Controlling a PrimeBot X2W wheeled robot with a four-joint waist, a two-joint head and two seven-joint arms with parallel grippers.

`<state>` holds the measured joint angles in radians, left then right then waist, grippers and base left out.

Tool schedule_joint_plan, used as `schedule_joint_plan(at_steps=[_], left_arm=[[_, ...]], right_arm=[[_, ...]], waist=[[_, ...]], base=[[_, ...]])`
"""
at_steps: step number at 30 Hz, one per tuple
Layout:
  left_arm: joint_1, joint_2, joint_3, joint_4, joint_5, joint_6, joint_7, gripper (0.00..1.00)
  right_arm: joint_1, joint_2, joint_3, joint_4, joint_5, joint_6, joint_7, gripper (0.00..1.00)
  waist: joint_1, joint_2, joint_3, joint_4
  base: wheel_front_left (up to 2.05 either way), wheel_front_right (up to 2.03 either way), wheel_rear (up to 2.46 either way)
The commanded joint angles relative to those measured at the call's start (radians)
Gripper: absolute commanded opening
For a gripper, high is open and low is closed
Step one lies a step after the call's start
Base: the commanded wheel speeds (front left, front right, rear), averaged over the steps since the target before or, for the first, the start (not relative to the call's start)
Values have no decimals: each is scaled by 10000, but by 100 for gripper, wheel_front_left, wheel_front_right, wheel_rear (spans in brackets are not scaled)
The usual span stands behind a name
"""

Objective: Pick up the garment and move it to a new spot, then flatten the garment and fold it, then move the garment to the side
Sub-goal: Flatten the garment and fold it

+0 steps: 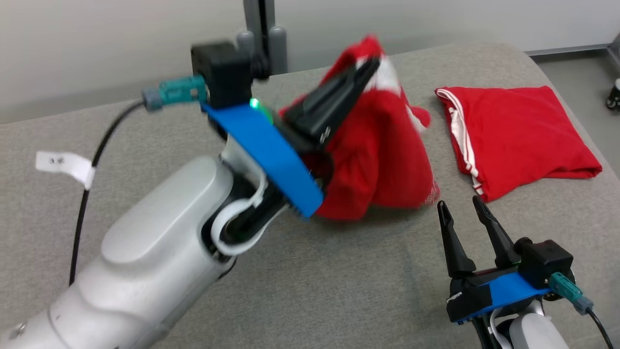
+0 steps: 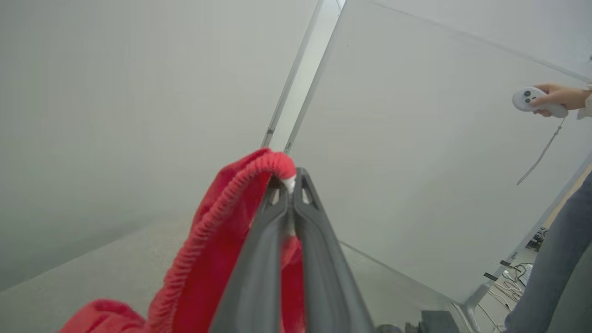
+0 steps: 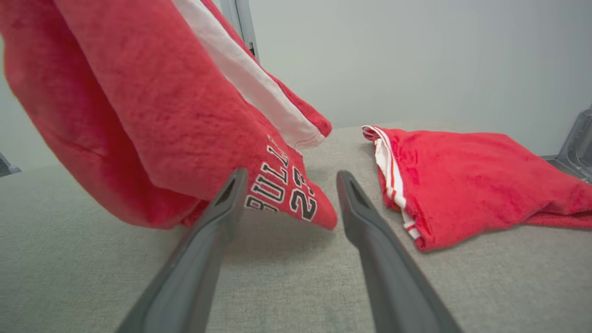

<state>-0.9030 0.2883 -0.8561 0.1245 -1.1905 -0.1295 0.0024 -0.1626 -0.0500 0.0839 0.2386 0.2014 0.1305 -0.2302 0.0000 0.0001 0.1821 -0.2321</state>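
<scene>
So the left gripper (image 1: 370, 65), up in the top middle of the head view, has its two long dark fingers pinched tight together on the ribbed edge of a red fleecy garment with a white stripe (image 1: 382, 160). In the left wrist view you can see that edge looped right over the tips of the left gripper (image 2: 286, 178), with the rest of the red cloth (image 2: 208, 259) hanging down to the lower left. The garment dangles in a bunched heap over the middle of the grey fabric-covered table (image 1: 315, 281). Its lowest corner is down at the tabletop, but I honestly can't tell if it's touching. In the right wrist view the garment (image 3: 138, 115) takes up the upper left, and the low corner has black and white lettering with "23" on it. The right gripper (image 1: 460, 203) sits at the lower right of the head view, fingers spread apart with nothing in them; seen from its own wrist, the right gripper (image 3: 291, 178) points at that lettered corner. A second red garment with white trim, folded flat (image 1: 518, 131), lies on the table at the right, well apart from the hanging one. In the upper right of the left wrist view, a person's hand (image 2: 559, 97) holds a white controller (image 2: 532, 99).
</scene>
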Motion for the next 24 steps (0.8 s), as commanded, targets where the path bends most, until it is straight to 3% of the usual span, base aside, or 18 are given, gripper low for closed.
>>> schedule_joint_plan(at_steps=[1, 8, 14, 24], left_arm=[[476, 474, -425, -122, -87, -7, 146, 0], [1714, 2467, -2241, 44, -219, -7, 609, 0], [2194, 3444, -2813, 1437, 523, 40, 29, 0], [2873, 2859, -2625, 3620, 1013, 958, -1643, 0]], right_arm=[[59, -7, -7, -80, -54, 5, 42, 100], [92, -7, -70, -206, -127, 5, 151, 100], [118, -9, -20, -244, -175, 5, 271, 100], [326, -11, -24, -326, -254, 5, 515, 100]], waist=[[0, -1, 27, 226], [0, -1, 73, 930], [0, -1, -126, 1377], [0, -1, -649, 1695]], base=[[0, 0, 0], [0, 0, 0], [0, 0, 0], [0, 0, 0]])
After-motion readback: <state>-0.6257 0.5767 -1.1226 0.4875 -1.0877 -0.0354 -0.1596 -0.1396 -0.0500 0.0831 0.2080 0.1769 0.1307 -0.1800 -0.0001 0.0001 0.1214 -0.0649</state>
